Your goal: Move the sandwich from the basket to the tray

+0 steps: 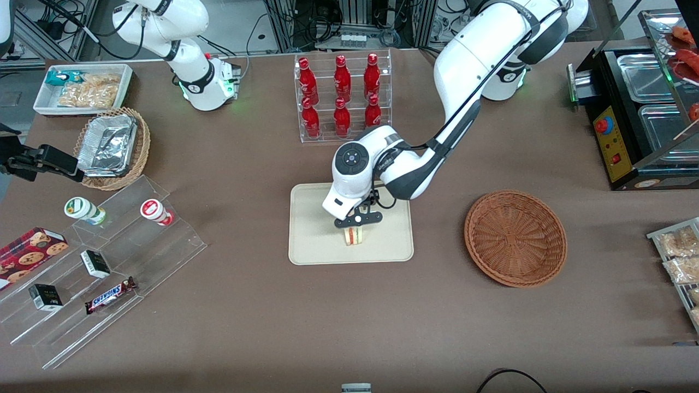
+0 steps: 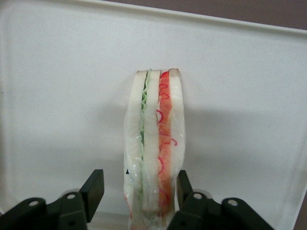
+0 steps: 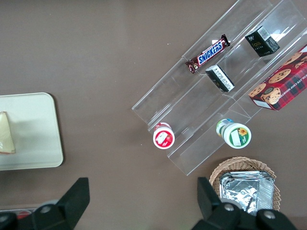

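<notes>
Sandwich (image 2: 153, 148) is standing on edge on the tray (image 1: 311, 240), right between the fingers of the tool (image 2: 140, 191), which looks let go, with a gap showing on at least one side. I'd lift straight up so a finger doesn't snag the wrap and tip it. Its long axis runs away from the tool, filling edge facing up; the basket (image 1: 515, 238) sits well off toward the working arm's end of the desk (image 1: 349, 327).

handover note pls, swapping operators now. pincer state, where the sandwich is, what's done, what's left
Pincer: over the tray, open, fingers flanking the sandwich with a gap on one side.
Sandwich: standing on its edge on the tray, about the middle.
Basket: nothing in it, beside the tray toward the working arm's end.
Done: sandwich is out of the basket and on the tray.
Left: lift the pincer away; check the sandwich does not tip.
</notes>
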Controlling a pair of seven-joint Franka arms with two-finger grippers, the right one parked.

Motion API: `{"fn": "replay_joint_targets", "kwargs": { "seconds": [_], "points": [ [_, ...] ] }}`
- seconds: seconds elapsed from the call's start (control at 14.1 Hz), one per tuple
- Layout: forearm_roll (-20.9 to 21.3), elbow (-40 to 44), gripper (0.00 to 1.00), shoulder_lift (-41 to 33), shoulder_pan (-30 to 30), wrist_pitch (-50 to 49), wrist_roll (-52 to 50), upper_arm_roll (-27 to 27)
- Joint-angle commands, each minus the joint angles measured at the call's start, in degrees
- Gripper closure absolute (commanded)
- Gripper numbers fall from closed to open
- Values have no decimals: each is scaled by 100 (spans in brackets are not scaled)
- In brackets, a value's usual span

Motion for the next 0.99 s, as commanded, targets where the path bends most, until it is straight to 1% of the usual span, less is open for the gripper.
{"fn": "replay_joint_targets", "kwargs": {
  "seconds": [0.0, 0.21, 0.28, 0.42, 0.64, 0.78, 0.92],
  "points": [
    [112, 204, 0, -83, -27, -161, -109, 224],
    [121, 633, 0, -206, 8, -336, -100, 304],
    [112, 818, 0, -206, 8, -546, -83, 374],
    [112, 1249, 0, -329, 8, -1266, -30, 567],
    [112, 1207, 0, -820, 305, -1671, 241, 753],
    [77, 1084, 0, -1259, 630, -2303, 373, 744],
    [-46, 533, 0, -1934, 1157, -2429, 1134, 727]
  ]
}}
